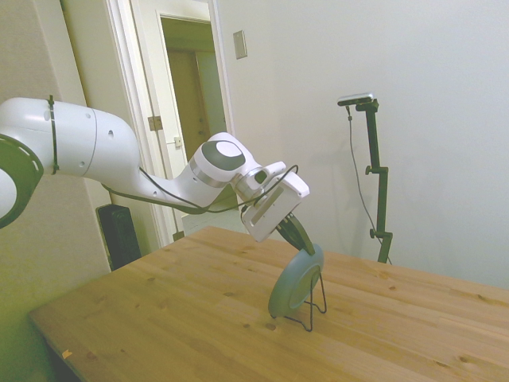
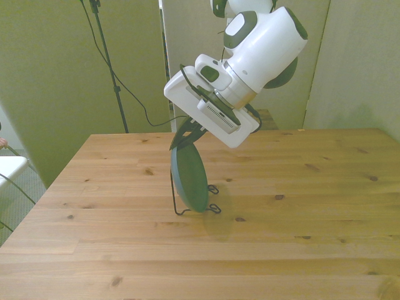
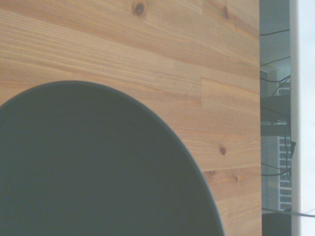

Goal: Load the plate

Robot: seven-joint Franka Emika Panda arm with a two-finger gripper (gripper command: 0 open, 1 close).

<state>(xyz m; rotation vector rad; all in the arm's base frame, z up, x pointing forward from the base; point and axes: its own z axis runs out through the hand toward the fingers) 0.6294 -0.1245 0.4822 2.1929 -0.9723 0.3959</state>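
The gripper (image 1: 302, 236) sits at the top rim of the plate (image 1: 294, 284), its dark fingers (image 1: 297, 231) narrowed onto that upper edge and holding it. In the front view the gripper (image 2: 187, 134) shows just left of centre, the finger tips meeting the plate (image 2: 190, 177) where the white hand body casts shade, so the exact contact is hard to make out.

The plate stands nearly upright on edge, tilted back, resting in the thin black wire stand (image 1: 316, 306) near the middle of the wooden table (image 1: 175, 318). In the side view the plate hides most of the stand; only the rear loop and feet show at its lower right. In the front view the wire stand (image 2: 180, 201) peeks out along the plate's left edge and at two small loops at its lower right.

The wrist view is filled at lower left by the plate (image 3: 93, 172), cut off by the frame, with table (image 3: 147, 54) planks beyond.

The arm enters from the side view's left edge, its big link cropped, and slopes down to the wrist, hand angled downward to the right.
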